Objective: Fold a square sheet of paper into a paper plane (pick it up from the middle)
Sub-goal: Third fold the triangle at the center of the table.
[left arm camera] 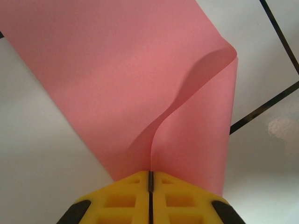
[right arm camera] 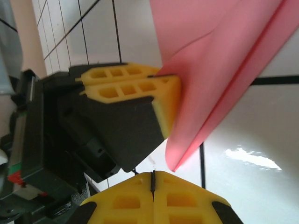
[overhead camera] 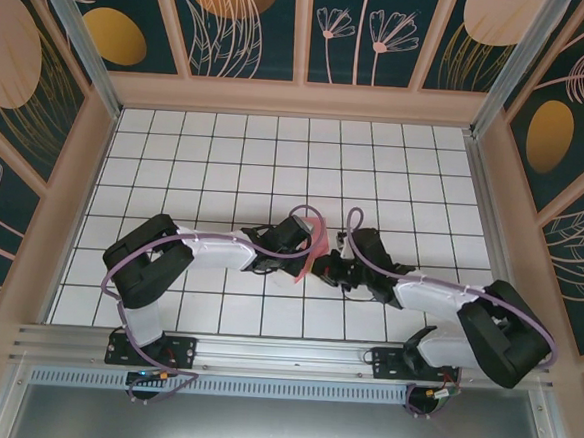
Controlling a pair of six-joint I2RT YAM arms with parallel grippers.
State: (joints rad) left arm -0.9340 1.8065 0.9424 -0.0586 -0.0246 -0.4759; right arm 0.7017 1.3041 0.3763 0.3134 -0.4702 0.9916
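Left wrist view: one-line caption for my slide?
Left gripper shut on thin salmon-pink paper sheet, one flap curling over, above white gridded table.

White gridded table point(overhead camera: 227, 144) enclosed by teal, floral-patterned walls point(overhead camera: 255, 26).

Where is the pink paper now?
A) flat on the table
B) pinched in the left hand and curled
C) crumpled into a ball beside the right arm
B: the paper rises in a curl out of the shut left hand.
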